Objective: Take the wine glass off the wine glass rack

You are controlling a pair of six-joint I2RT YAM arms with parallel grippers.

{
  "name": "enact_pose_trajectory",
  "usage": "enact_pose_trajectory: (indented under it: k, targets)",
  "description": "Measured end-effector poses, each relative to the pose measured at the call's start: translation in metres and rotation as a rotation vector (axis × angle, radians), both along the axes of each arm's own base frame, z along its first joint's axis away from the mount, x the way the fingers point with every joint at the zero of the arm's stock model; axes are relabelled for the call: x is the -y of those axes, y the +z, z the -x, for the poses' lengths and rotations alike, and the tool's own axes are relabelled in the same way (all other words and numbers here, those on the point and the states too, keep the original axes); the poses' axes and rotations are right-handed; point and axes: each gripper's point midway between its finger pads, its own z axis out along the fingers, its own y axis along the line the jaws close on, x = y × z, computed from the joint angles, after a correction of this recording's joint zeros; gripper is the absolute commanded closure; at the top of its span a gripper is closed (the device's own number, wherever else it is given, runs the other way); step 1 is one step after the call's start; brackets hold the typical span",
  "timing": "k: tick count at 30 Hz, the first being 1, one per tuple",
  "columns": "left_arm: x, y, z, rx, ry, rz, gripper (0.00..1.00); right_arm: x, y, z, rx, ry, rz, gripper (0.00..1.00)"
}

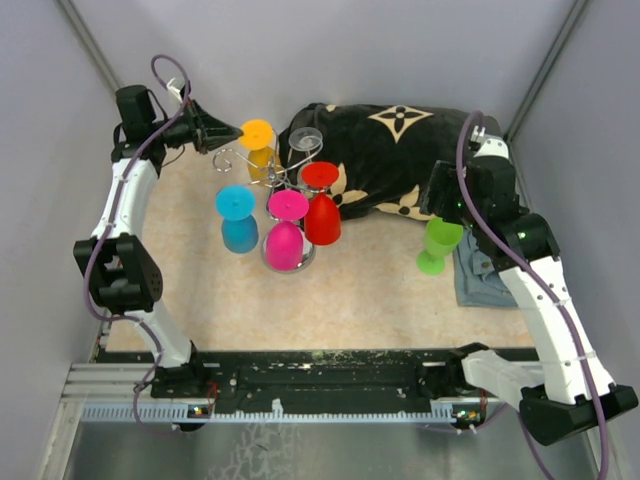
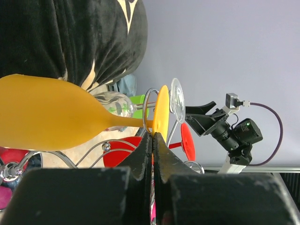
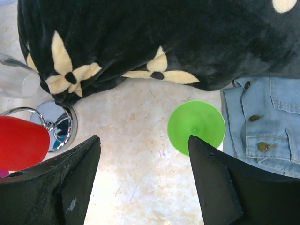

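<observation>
The wine glass rack (image 1: 246, 160) stands mid-table with a yellow (image 1: 258, 134), a clear (image 1: 305, 138), a red (image 1: 322, 210), a pink (image 1: 285, 238) and a blue wine glass (image 1: 238, 218) hanging on its arms. My left gripper (image 1: 237, 133) is at the yellow glass. In the left wrist view its jaws (image 2: 153, 136) are shut on the rim of the yellow glass's foot (image 2: 162, 110), beside the stem and the rack's wire hook (image 2: 146, 105). My right gripper (image 3: 143, 139) is open and empty above a green wine glass (image 3: 196, 125) that stands on the table (image 1: 437, 245).
A black plush blanket with cream flowers (image 1: 390, 150) lies behind the rack. A folded denim cloth (image 1: 480, 280) lies at the right, next to the green glass. The rack's chrome base (image 3: 63, 124) shows at the left of the right wrist view.
</observation>
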Motion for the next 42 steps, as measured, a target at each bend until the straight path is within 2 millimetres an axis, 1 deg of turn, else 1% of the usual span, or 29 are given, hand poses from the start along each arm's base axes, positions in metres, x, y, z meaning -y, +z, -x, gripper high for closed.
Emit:
enact_pose_trajectory:
  k: [12,14,20,24,28,31,37,42]
  targets:
    - [0.0,0.006,0.001,-0.028,0.009,0.016,1.0,-0.001,0.002,0.002,0.006,0.009,-0.008,0.24]
    - [0.0,0.008,0.0,-0.03,0.012,0.018,1.0,-0.001,0.002,0.002,0.006,0.009,-0.008,0.24]
    - [0.0,0.026,0.0,0.006,0.017,0.02,1.0,-0.001,0.002,0.003,0.006,0.01,-0.009,0.24]
    - [0.0,0.03,0.0,0.016,0.018,0.02,1.0,-0.001,0.003,0.004,0.009,0.011,-0.011,0.24]
    - [0.004,0.027,-0.001,0.008,0.012,0.02,1.0,-0.001,0.004,0.004,0.01,0.011,-0.013,0.24]
    - [0.011,0.023,-0.002,-0.001,-0.001,0.02,1.0,-0.002,0.004,0.004,0.01,0.01,-0.015,0.24]
    - [0.024,0.01,-0.009,-0.025,-0.019,0.016,1.0,-0.001,0.004,0.005,0.01,0.008,-0.017,0.24]
    - [0.034,0.001,-0.01,-0.045,-0.04,0.016,1.0,0.0,0.007,0.009,0.019,0.007,-0.021,0.24]
